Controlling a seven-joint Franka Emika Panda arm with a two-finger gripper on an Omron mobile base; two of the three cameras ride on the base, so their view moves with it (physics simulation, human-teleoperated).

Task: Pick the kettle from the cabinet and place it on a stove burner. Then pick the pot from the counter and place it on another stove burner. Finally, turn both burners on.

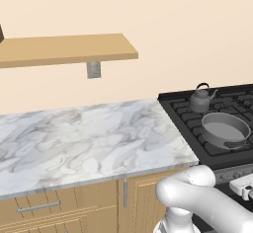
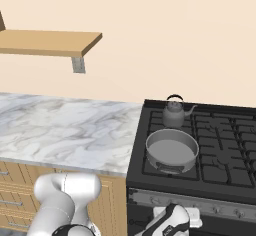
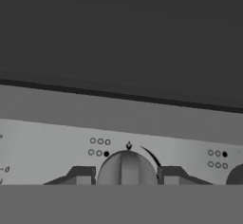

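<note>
Kettle (image 2: pixel 174 113) upright on a rear stove burner (image 2: pixel 176 122), pot (image 2: pixel 171 151) on the front burner just before it, the two close but apart; both also seen at the right of the left base view, kettle (image 1: pixel 201 99) behind pot (image 1: pixel 225 130). Marble counter (image 1: pixel 84 140) beside the cooktop, plank shelf of the cabinet (image 1: pixel 64 49) on the wall above. Gripper (image 3: pixel 127 174) low at the stove's front panel, fingertips (image 3: pixel 81 175) flanking a round control knob (image 3: pixel 127 169), one on each side and very near; contact with the knob not discernible.
</note>
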